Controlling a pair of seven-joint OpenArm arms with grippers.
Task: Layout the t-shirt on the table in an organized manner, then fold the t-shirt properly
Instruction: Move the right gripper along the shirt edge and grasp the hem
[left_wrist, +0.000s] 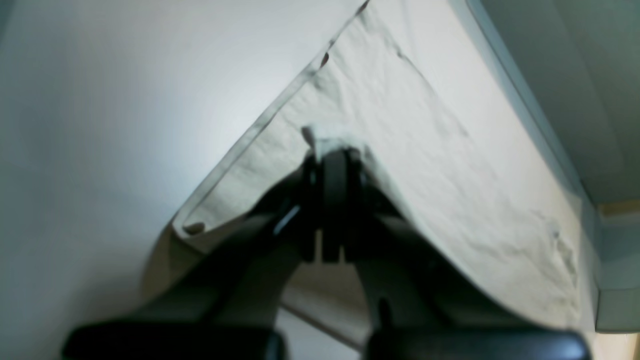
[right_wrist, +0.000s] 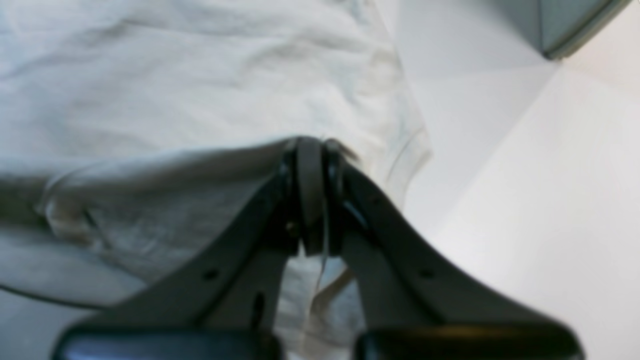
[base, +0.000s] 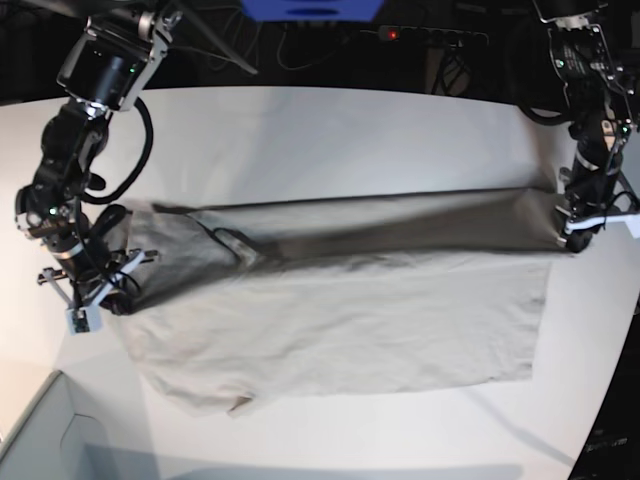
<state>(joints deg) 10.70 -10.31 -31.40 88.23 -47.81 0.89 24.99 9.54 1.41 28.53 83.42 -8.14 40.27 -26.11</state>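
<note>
Presently: one t-shirt (base: 340, 320), beige-grey, spread lengthwise across the white table (base: 330, 130), its far long edge lifted off the surface and stretched taut between the two arms, the near part lying flat with a sleeve poking out at the near corner. Left gripper (left_wrist: 334, 150), fingers pressed together on a pinch of cloth at the hem end; right gripper (right_wrist: 311, 150), fingers likewise pinching the shirt's edge at the sleeve end. Status, as judged: layout largely achieved, a first lengthwise fold seemingly under way, remaining folds and final tidying outstanding.
</note>
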